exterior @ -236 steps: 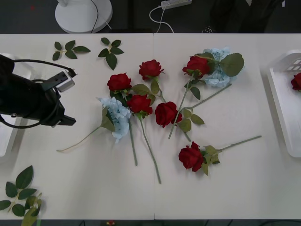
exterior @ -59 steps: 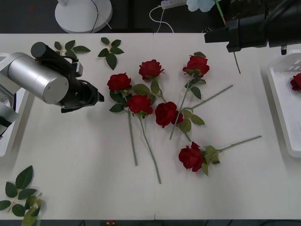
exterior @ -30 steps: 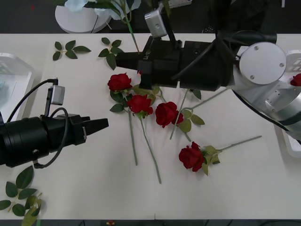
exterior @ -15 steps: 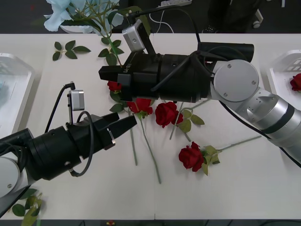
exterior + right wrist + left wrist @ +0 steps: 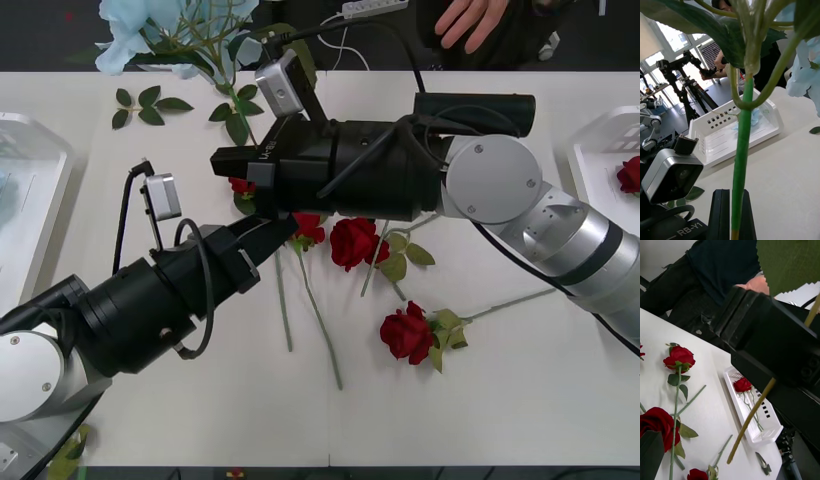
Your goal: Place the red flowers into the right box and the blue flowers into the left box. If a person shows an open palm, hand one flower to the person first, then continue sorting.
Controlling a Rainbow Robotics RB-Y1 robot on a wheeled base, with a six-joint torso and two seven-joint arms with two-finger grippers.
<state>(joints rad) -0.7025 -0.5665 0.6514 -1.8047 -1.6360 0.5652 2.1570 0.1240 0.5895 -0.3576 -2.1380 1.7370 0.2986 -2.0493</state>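
My right gripper (image 5: 222, 160) reaches across to the table's left half, shut on the stem (image 5: 740, 157) of a blue flower (image 5: 165, 28) whose head stands high at the far left. My left gripper (image 5: 268, 238) is open just under it, over the red flowers (image 5: 355, 242). Several red flowers lie mid-table, one (image 5: 407, 332) nearer the front. The left box (image 5: 35, 160) holds a blue flower (image 5: 752, 115). The right box (image 5: 598, 165) holds a red flower (image 5: 630, 172). The person holds an open palm (image 5: 475, 20) at the far edge.
Loose green leaf sprigs (image 5: 147, 103) lie at the far left, and more at the front left corner (image 5: 65, 462). A white round base (image 5: 150, 55) and a power strip (image 5: 372, 8) lie beyond the table. Bare tabletop shows at the front right.
My right arm carried the blue flower further left and slowed. My left arm swung in toward the centre beneath it. An open hand has appeared at the far edge.
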